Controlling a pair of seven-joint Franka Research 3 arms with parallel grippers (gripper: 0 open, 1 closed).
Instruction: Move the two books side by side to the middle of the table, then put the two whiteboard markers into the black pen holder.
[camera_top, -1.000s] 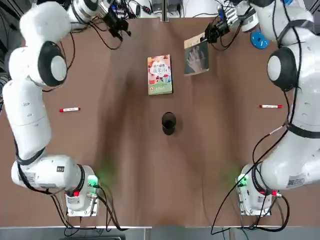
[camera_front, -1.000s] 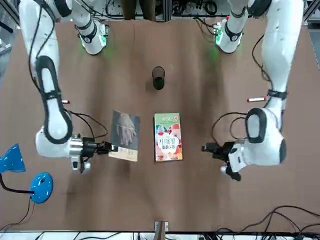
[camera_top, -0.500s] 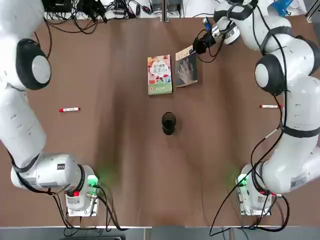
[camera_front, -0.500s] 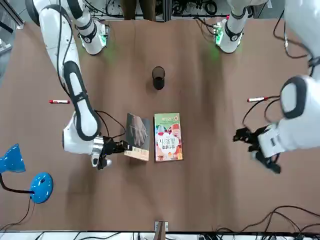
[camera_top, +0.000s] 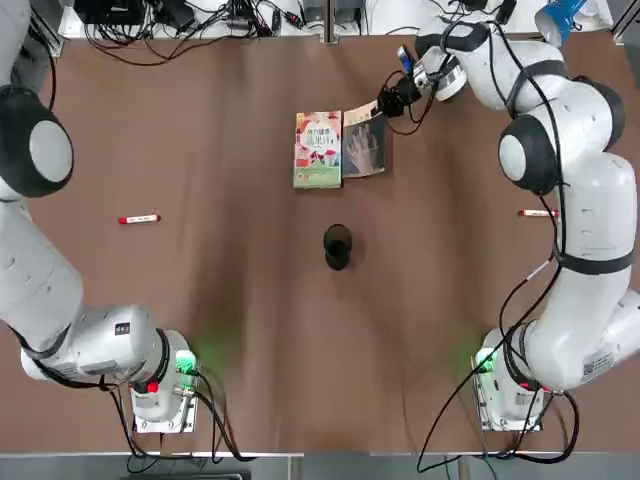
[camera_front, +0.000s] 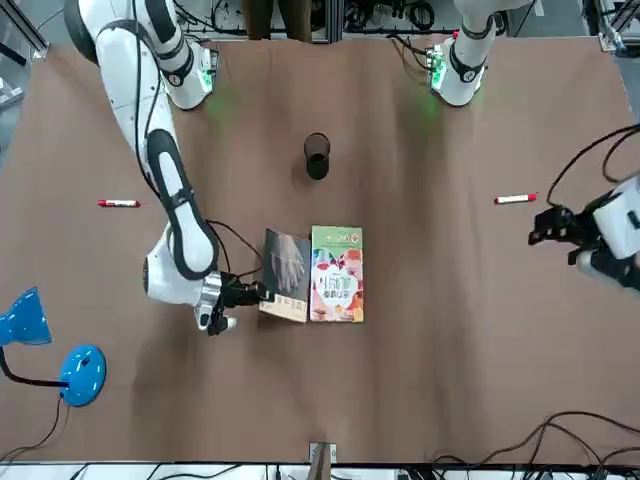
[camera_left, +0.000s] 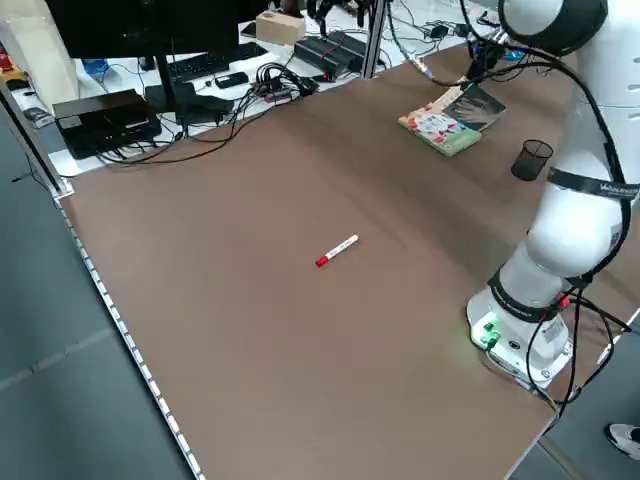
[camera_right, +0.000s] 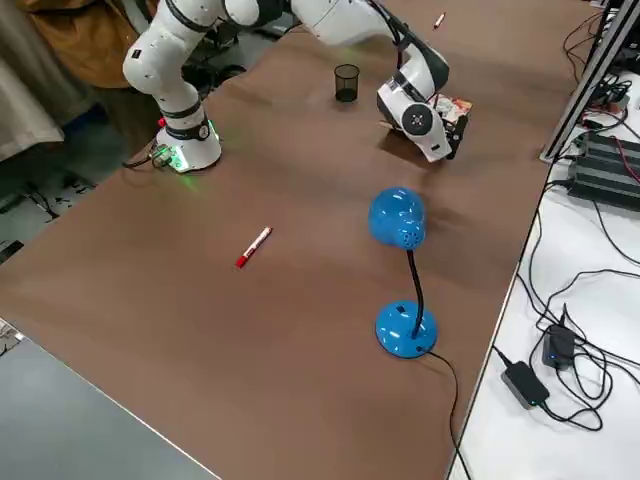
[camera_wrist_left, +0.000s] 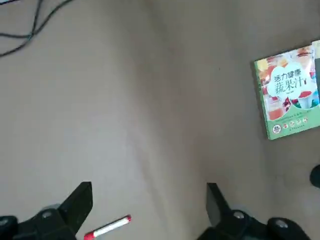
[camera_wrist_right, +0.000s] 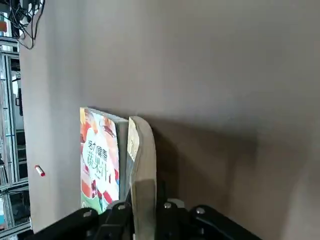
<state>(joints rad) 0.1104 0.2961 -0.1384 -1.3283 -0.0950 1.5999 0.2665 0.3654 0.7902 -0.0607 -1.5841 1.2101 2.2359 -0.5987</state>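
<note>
The two books are side by side, past the table's middle: the colourful one (camera_top: 318, 150) lying flat and the dark one (camera_top: 364, 143) held tilted up, their long edges touching. My right gripper (camera_top: 386, 102) is shut on the dark book's (camera_wrist_right: 142, 165) far outer corner, low over the table. The black pen holder (camera_top: 337, 246) stands just nearer than the books. One whiteboard marker (camera_top: 139, 218) lies at the left, the other (camera_top: 540, 213) at the right. My left gripper (camera_front: 548, 226) hovers open above the left marker (camera_wrist_left: 107, 227), holding nothing.
A blue desk lamp (camera_right: 400, 270) stands at the table's far right corner. Cables, a keyboard and black boxes (camera_left: 110, 115) lie beyond the table's far edge. The arms' bases (camera_top: 160, 385) sit at the near edge.
My right gripper has carried the dark book left and lowered it until it is against the colourful one. The left arm has swung away from the far edge toward the table's left side.
</note>
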